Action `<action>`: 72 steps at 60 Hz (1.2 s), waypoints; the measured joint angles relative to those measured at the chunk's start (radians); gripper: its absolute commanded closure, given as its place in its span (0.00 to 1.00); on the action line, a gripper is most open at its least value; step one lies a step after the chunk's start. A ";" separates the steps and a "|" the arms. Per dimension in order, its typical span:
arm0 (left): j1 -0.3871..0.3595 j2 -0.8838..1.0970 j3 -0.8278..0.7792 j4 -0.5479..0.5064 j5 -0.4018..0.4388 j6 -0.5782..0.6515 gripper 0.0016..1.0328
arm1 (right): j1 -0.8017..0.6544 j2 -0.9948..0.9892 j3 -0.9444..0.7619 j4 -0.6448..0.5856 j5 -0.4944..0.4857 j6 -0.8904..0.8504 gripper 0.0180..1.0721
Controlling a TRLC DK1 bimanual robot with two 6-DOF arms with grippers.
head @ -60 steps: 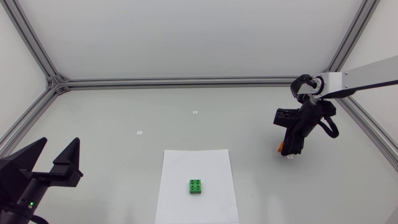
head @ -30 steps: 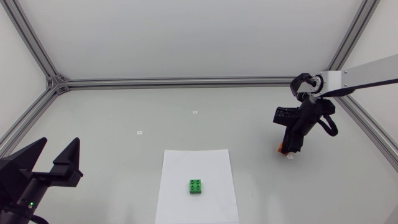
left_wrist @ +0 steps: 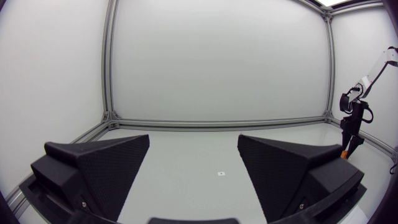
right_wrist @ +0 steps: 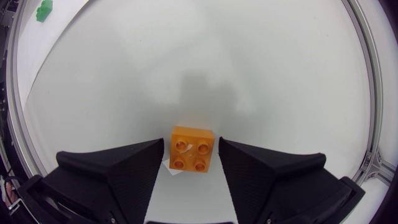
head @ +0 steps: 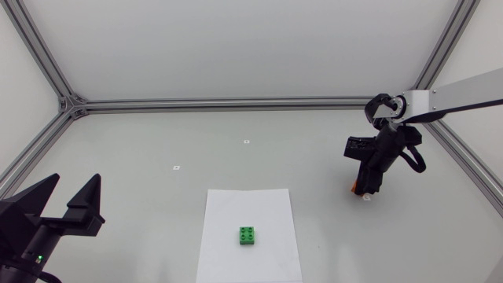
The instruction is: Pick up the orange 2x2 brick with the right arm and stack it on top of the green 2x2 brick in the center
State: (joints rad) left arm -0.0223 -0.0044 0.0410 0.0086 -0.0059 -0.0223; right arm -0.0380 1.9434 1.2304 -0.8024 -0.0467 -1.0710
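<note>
The orange 2x2 brick [right_wrist: 192, 149] lies studs up on the table between the fingers of my right gripper [right_wrist: 191, 155], which is open; narrow gaps show on both sides of the brick. From above, the right gripper [head: 366, 187] hangs over the table's right side and hides all but an orange edge of the brick [head: 354, 187]. The green 2x2 brick [head: 248, 235] sits on a white paper sheet [head: 228, 255] at the centre front, far from the right gripper. My left gripper [head: 69, 206] rests open at the front left, holding nothing.
A small white marker [head: 366, 196] lies beside the orange brick, and two more [head: 246, 142] [head: 177, 167] dot the middle of the table. Aluminium frame rails [head: 228, 103] border the table at the back and sides.
The right gripper has closed slightly over the orange brick. The left arm and the green brick have not moved.
</note>
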 measured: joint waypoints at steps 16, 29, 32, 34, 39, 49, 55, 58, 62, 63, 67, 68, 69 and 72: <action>0.000 0.000 0.000 0.000 0.000 0.000 0.04 | 0.003 0.016 0.002 -0.002 0.002 0.000 0.48; 0.000 0.000 0.000 0.000 0.000 0.000 0.04 | 0.003 0.016 0.008 -0.005 0.009 0.001 0.48; 0.000 0.000 0.000 0.000 0.000 0.000 0.04 | 0.003 0.016 0.008 -0.005 0.011 0.001 0.51; 0.000 0.000 0.000 0.000 0.000 0.000 0.04 | 0.003 0.016 0.010 -0.008 0.011 0.001 0.52; 0.000 0.000 0.000 0.000 0.000 0.000 0.04 | 0.003 0.016 0.016 -0.010 0.011 0.001 0.52; 0.000 0.000 0.000 0.000 0.000 0.000 0.04 | 0.003 0.016 0.022 -0.023 0.007 0.001 0.66; 0.000 0.000 0.000 0.000 0.000 0.000 0.04 | 0.003 0.016 0.030 -0.033 0.006 0.001 0.71; 0.000 0.000 0.000 0.000 0.000 0.000 0.04 | 0.003 0.016 0.037 -0.039 0.006 0.001 0.75; 0.000 0.000 0.000 0.000 0.000 0.000 0.04 | 0.003 0.016 0.048 -0.056 -0.001 0.001 0.79; 0.000 0.000 0.000 0.000 0.000 0.000 0.04 | 0.003 0.016 0.050 -0.060 -0.002 0.001 0.79; 0.000 0.000 0.000 0.000 0.000 0.000 0.04 | 0.003 0.016 0.055 -0.068 -0.005 0.001 0.80; 0.000 0.000 0.000 0.000 0.000 0.000 0.04 | 0.003 0.014 0.055 -0.070 -0.005 0.001 0.81; 0.000 0.000 0.000 0.000 0.000 0.000 0.04 | 0.003 0.013 0.055 -0.074 -0.006 0.001 0.82; 0.000 0.000 0.000 0.000 0.000 0.000 0.04 | 0.004 0.004 0.054 -0.085 -0.008 0.001 0.82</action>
State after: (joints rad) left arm -0.0227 -0.0044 0.0410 0.0086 -0.0055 -0.0223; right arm -0.0341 1.9476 1.2846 -0.8875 -0.0551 -1.0702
